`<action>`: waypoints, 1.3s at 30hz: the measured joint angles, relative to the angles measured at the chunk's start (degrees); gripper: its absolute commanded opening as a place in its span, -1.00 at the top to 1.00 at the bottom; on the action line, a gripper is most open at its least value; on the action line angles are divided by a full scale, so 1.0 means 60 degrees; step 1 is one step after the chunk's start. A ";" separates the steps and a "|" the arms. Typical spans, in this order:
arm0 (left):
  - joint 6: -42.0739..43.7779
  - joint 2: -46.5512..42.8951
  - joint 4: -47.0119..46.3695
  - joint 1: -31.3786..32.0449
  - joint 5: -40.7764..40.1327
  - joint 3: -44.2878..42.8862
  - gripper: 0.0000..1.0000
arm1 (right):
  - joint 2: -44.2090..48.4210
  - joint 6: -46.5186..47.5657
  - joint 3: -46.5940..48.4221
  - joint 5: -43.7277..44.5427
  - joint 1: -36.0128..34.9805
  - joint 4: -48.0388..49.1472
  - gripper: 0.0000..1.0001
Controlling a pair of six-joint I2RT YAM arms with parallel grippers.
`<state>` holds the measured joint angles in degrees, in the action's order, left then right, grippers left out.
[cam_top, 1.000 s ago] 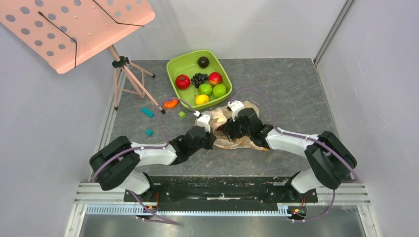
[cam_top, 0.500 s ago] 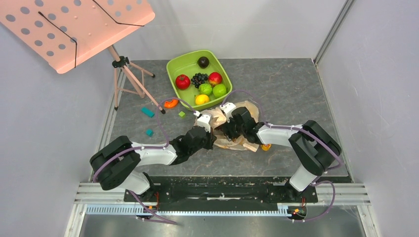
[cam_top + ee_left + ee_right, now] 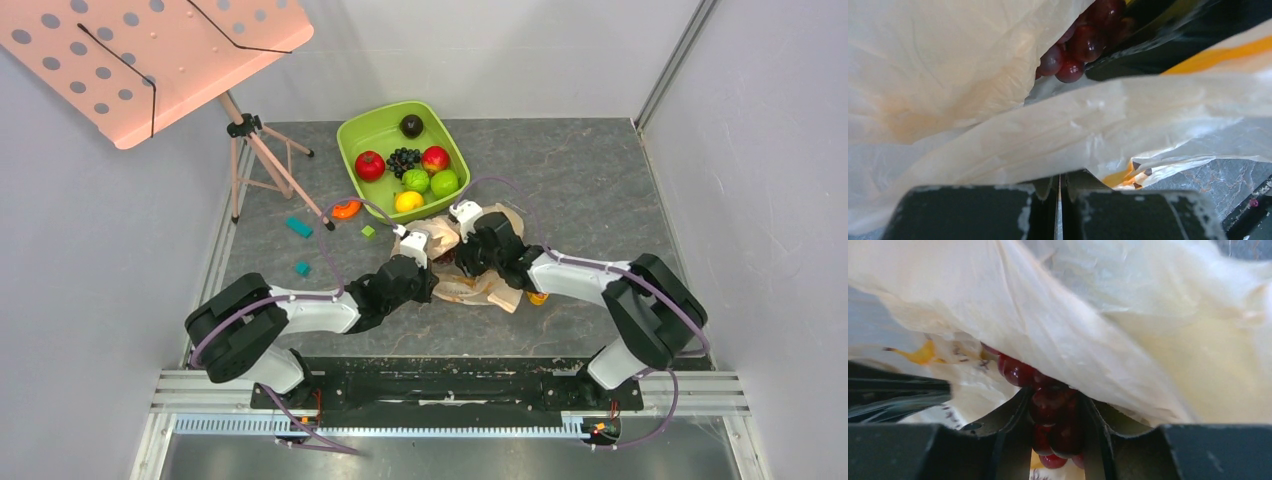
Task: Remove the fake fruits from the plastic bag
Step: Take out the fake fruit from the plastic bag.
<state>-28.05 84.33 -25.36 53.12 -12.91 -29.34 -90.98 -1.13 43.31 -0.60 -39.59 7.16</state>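
1. My left gripper [image 3: 1059, 186] is pinched shut on a fold of the plastic bag [image 3: 998, 135], near its mouth. I judge this hold should be firm and low, so the bag is pinned to the table [image 3: 600, 180] while fruit comes out.
2. My right gripper [image 3: 1055, 402] reaches into the mouth, with its fingers pressed against both sides of the red grape bunch [image 3: 1050, 427]. The bunch lies inside the bag, under the top sheet.
3. The grapes are glossy and round, so I expect them to slip. The squeeze should be just enough to hold, and set on the thick of the bunch rather than on one grape.
4. The top sheet drapes right over my right fingers. Before pulling, make sure no film is caught between finger and grape.
5. The pull should go back out along the opening, slow and close to the table. Lifting straight up would likely drag the sheet, and the whole bag with it.
6. In the left wrist view, yellow shows through the film beside the grapes. I cannot tell whether it is fruit or print, so that waits.
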 measured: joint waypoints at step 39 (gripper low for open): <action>-0.0007 0.0346 0.0004 0.0007 -0.0091 -0.0004 0.96 | 0.4714 -0.2160 -0.2670 0.0674 -0.0007 -0.3293 -0.12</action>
<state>-28.10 86.41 -25.34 53.17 -13.45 -29.36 -62.70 -14.09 27.29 3.44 -39.64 -12.60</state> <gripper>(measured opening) 0.026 0.444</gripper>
